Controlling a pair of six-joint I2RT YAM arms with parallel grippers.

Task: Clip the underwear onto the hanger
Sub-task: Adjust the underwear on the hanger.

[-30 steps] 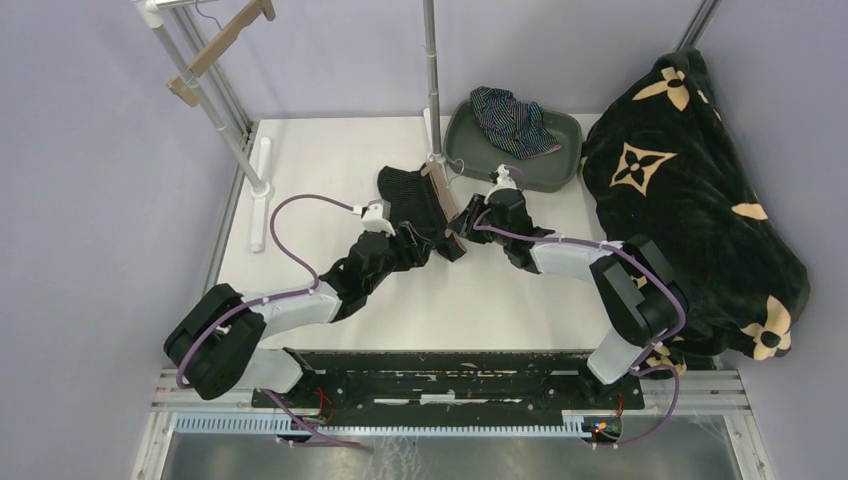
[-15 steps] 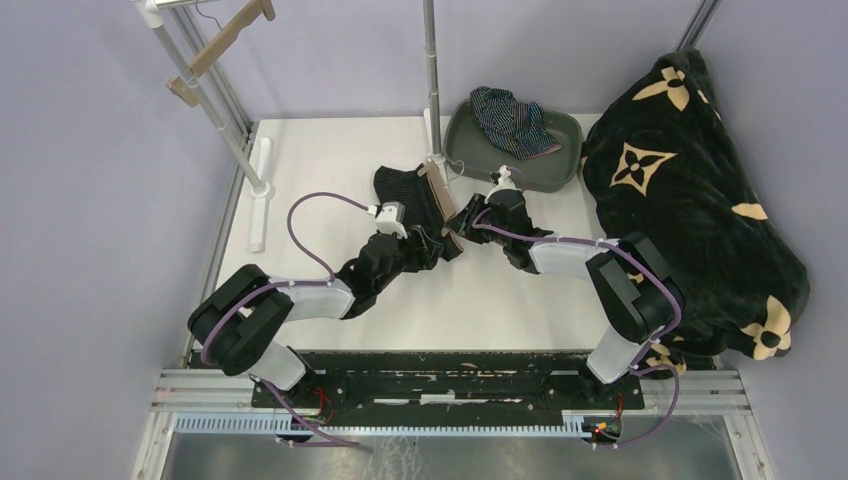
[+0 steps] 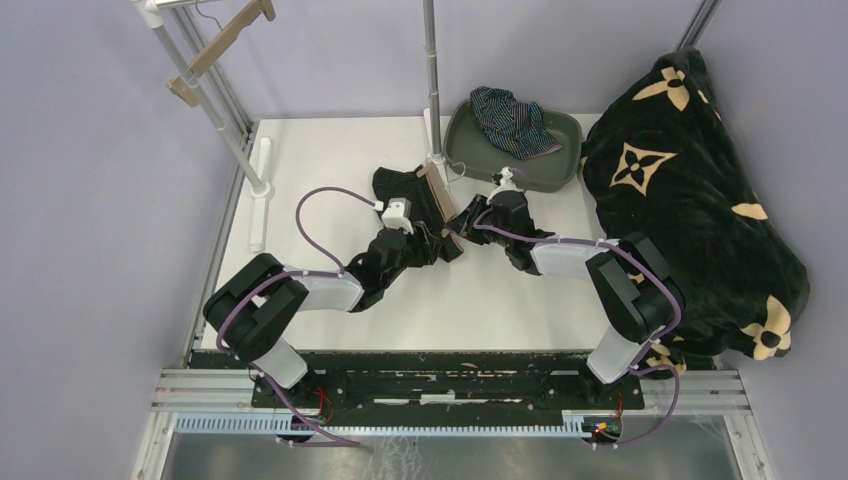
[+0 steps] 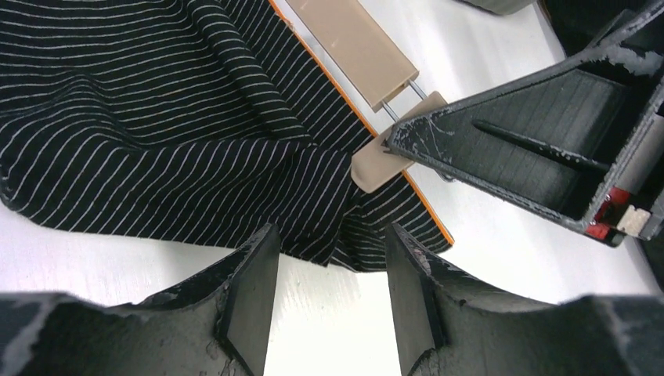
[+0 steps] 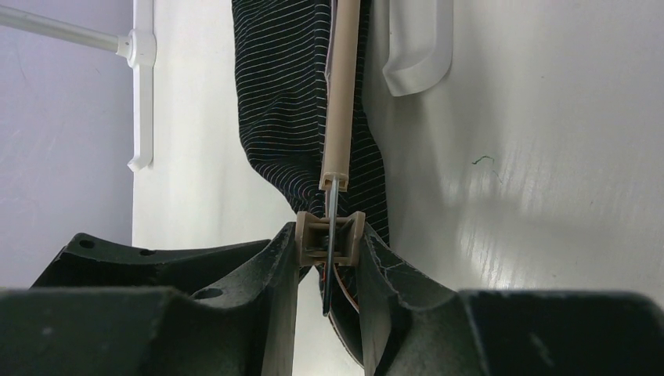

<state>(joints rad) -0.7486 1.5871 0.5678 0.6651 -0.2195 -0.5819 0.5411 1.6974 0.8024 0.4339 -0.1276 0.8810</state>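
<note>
The black pinstriped underwear (image 4: 156,133) is thin, soft and light, so it should fold and slip easily. It lies on the white surface (image 4: 501,258) under the tan hanger (image 5: 342,94), and its hemmed corner beside the clip (image 5: 309,235) looks the best place to take hold. The left tool (image 4: 330,243) reaches low along the surface, jaws about half apart with this corner at its fingertips, not pinching it, while the right tool (image 5: 327,239), opposite, squeezes the clip between its fingers.

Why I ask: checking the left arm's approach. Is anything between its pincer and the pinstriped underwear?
Nothing visible. The open left pincer sits at the hem of the pinstriped underwear; the right pincer grips the hanger clip beside it.
</note>
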